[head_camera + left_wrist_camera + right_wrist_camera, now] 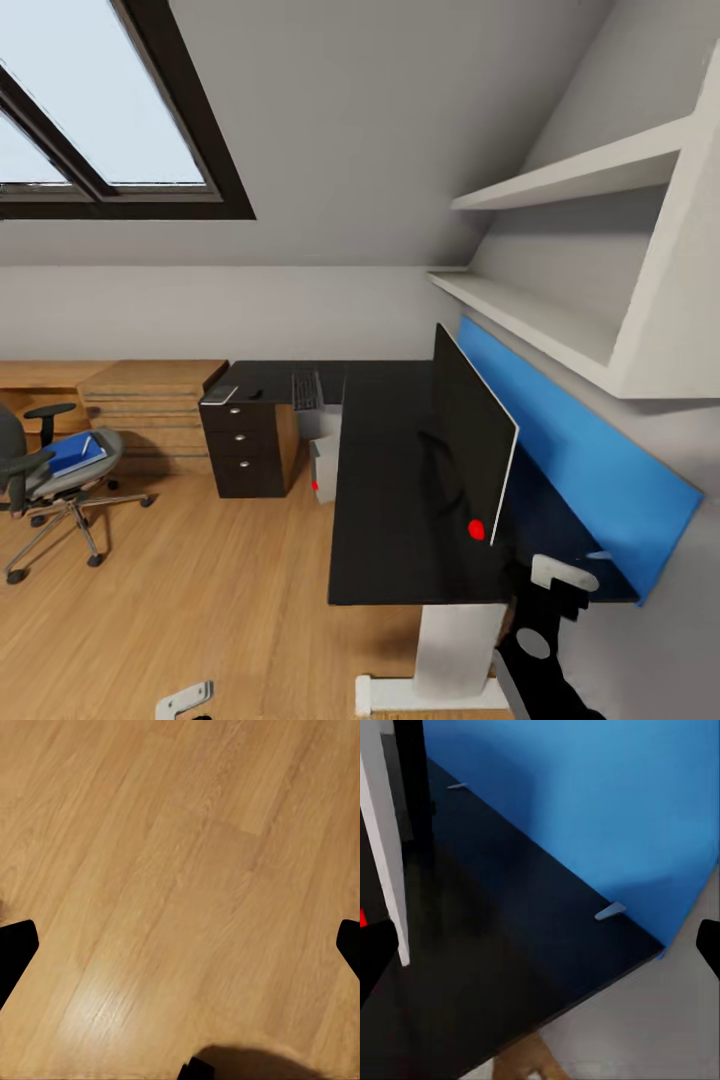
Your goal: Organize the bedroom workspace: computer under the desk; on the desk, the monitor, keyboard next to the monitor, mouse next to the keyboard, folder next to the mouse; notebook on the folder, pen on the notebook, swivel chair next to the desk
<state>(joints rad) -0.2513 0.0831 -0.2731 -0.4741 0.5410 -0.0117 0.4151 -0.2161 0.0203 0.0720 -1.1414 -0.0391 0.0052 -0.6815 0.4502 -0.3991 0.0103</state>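
- Counter (pixel 400 480): the black L-shaped top carries the monitor (pixel 470 440), standing near the blue wall panel (pixel 570 440). The keyboard (pixel 306 390) lies on the far wing.
- Swivel chair (pixel 50 470) sits well apart on the wooden floor (pixel 200 600), so I'd roll up slowly and square-on.
- Computer (pixel 324 468): already tucked under, leave it.
- Folder (pixel 76 452): blue, flat on the chair seat, probably the next grab.
- Right gripper (pixel 540 945): fingers spread wide, holding nothing. Left gripper (pixel 180 945) is likewise open over the floor.

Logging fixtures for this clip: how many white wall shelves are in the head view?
2: the upper shelf and the lower shelf, stacked on the right wall above the desk. More may lie beyond the frame.
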